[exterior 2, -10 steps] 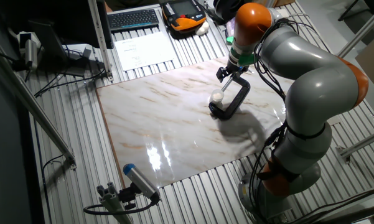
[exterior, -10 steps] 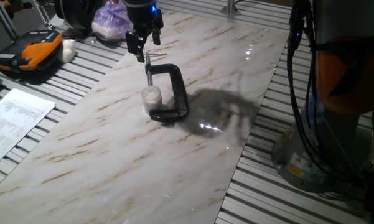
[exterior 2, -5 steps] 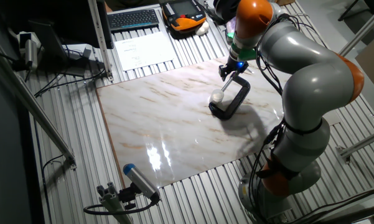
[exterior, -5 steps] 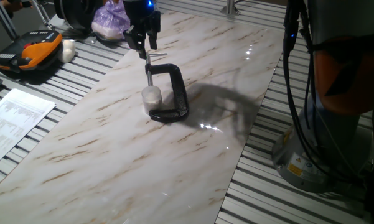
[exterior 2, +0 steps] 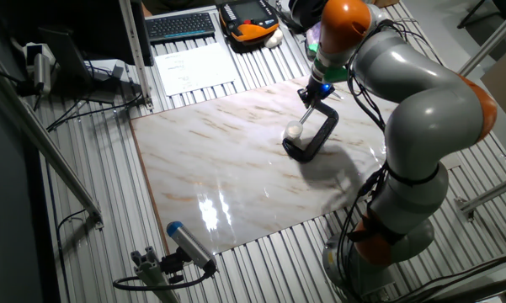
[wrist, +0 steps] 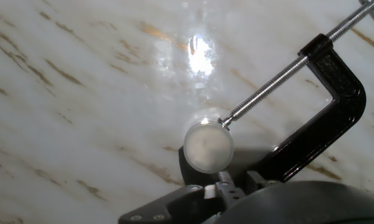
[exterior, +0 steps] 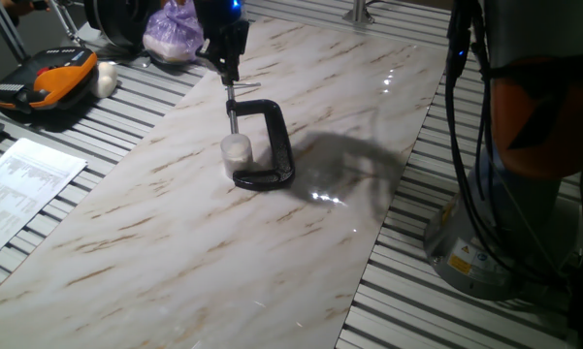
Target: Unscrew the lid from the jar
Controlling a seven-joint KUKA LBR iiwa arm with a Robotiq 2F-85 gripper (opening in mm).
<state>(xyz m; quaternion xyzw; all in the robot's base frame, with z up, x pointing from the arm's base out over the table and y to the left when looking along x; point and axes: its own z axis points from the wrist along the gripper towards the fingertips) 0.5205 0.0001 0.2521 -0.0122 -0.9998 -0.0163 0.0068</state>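
The tiny clear jar [exterior: 236,151] stands on the marble board, clamped in a black C-clamp [exterior: 275,145]. Its whitish lid [exterior: 236,142] sits on top. In the hand view I look down on the lid [wrist: 208,146], with the clamp's metal screw [wrist: 267,87] pressing against the jar from the upper right. My gripper [exterior: 229,66] hangs above the far end of the clamp's screw, behind the jar and well clear of it. It also shows in the other fixed view [exterior 2: 312,92]. Its fingers are nearly closed and hold nothing; their tips show at the bottom of the hand view.
The marble board [exterior: 175,252] lies on a slatted table. An orange-and-black device [exterior: 44,82], a purple bag [exterior: 175,31] and a paper sheet [exterior: 24,184] lie to the left. The arm's base [exterior: 504,223] stands at the right.
My hand has nearly closed its fingers above the clamp's screw end, so they now look narrow. The jar, lid and clamp have not moved.
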